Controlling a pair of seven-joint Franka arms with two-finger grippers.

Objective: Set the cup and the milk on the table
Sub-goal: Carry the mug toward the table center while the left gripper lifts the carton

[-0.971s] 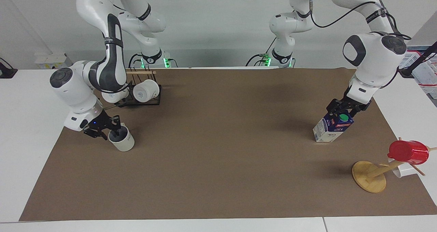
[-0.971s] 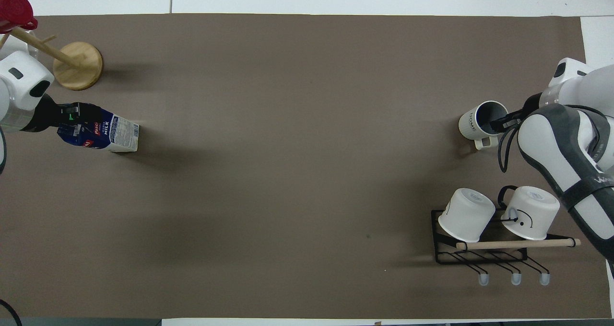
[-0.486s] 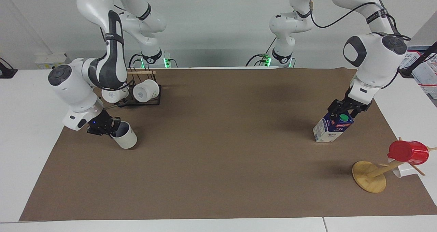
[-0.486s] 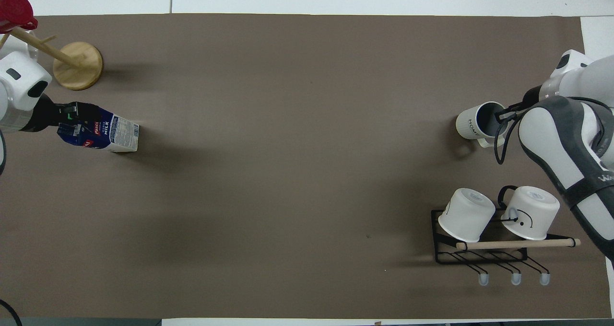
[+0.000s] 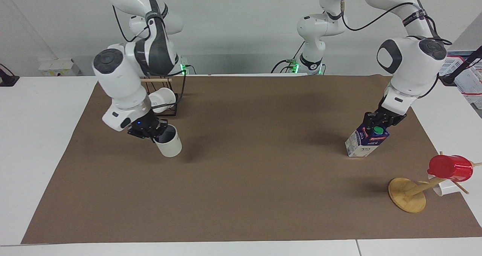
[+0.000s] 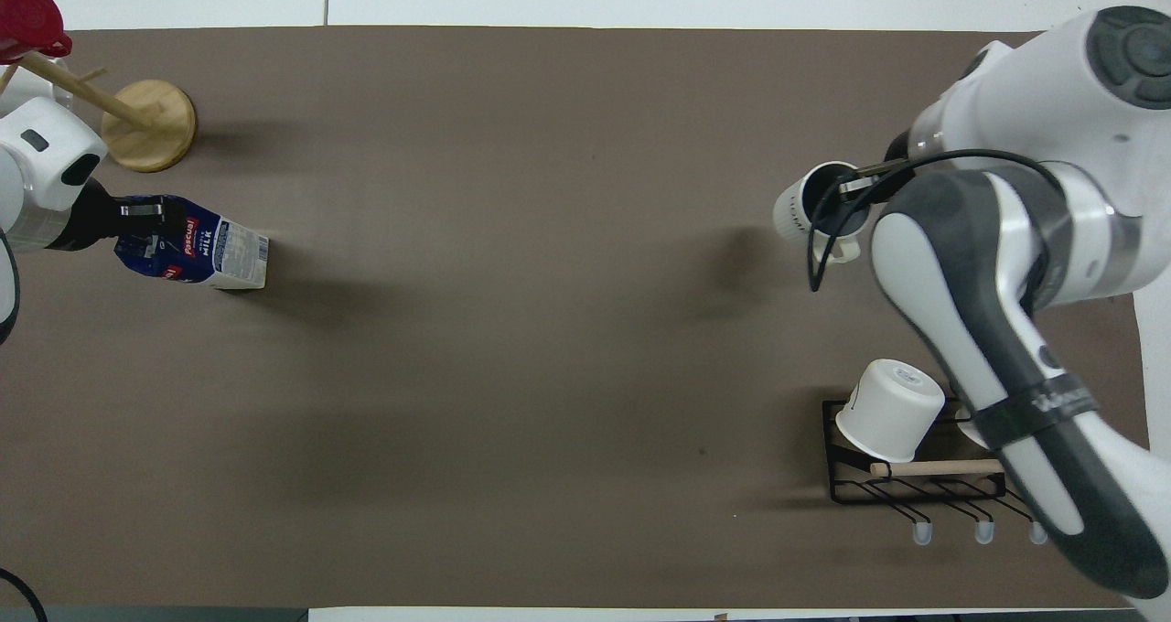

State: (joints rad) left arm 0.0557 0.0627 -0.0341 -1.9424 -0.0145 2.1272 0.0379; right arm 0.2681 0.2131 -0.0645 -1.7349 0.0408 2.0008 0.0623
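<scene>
1. Holding the cup (image 5: 168, 144) by its rim, my right gripper (image 5: 152, 130) has one finger inside the grey-blue bowl and the other outside the wall, clamped on it. The cup hangs about upright, mouth up toward the gripper, base down.

2. I judge the cup to be off the brown sheet (image 5: 241, 195): in the overhead view its shadow lies apart from it, toward the left arm's end. It is over the sheet on the right arm's end, farther from the robots than the black mug rack (image 6: 901, 471) with its white mug (image 6: 889, 409).

3. My left gripper (image 5: 382, 119) is still closing on the gabled top of the milk (image 5: 366, 141). The carton is about upright, top toward the gripper, and I read its lower edge as touching or just off the sheet; I cannot tell which.

4. The milk sits at the left arm's end, nearer to the robots than the wooden stand (image 5: 408, 194) with the red cup (image 5: 450, 168).

5. What the next move turns on, as I see it: the cup's axis is about upright, so the wrist must keep the base flat while lowering, or it lands on an edge and tips.

6. Same for the carton: its long axis needs to stay upright until I let go.
</scene>
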